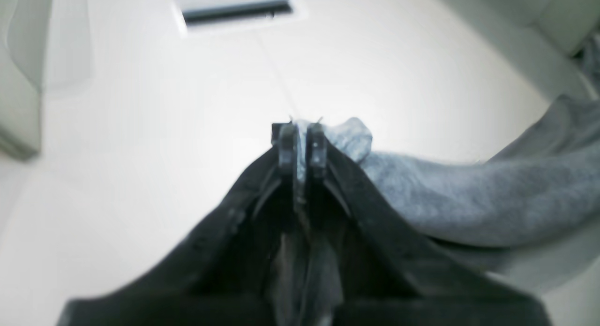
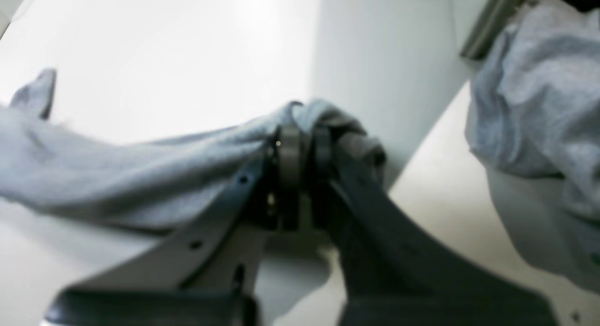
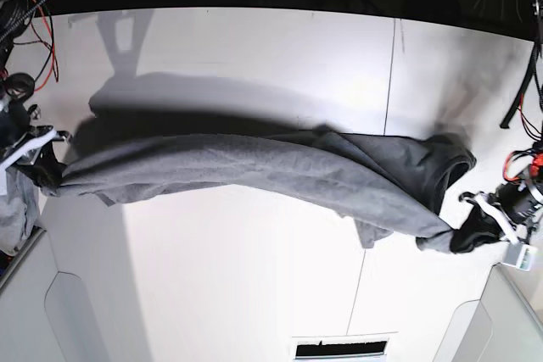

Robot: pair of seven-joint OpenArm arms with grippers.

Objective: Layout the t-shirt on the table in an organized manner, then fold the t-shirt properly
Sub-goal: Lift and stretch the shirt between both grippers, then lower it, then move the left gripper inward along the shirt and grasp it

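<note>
The charcoal-grey t-shirt (image 3: 254, 171) is stretched in a long band across the white table (image 3: 237, 277) between my two grippers. My left gripper (image 3: 462, 233) at the right edge is shut on one end of the shirt; in the left wrist view the cloth (image 1: 468, 194) bunches between its jaws (image 1: 302, 138). My right gripper (image 3: 44, 171) at the left edge is shut on the other end; in the right wrist view the fabric (image 2: 140, 162) wraps over its jaws (image 2: 302, 143). The shirt's middle sags onto the table.
A lighter grey garment heap (image 2: 539, 105) hangs beside the table's left edge (image 3: 15, 209). A thin dark seam (image 3: 390, 91) crosses the table. A vent slot (image 3: 339, 348) sits at the near edge. Cables (image 3: 34, 6) lie at the far left corner.
</note>
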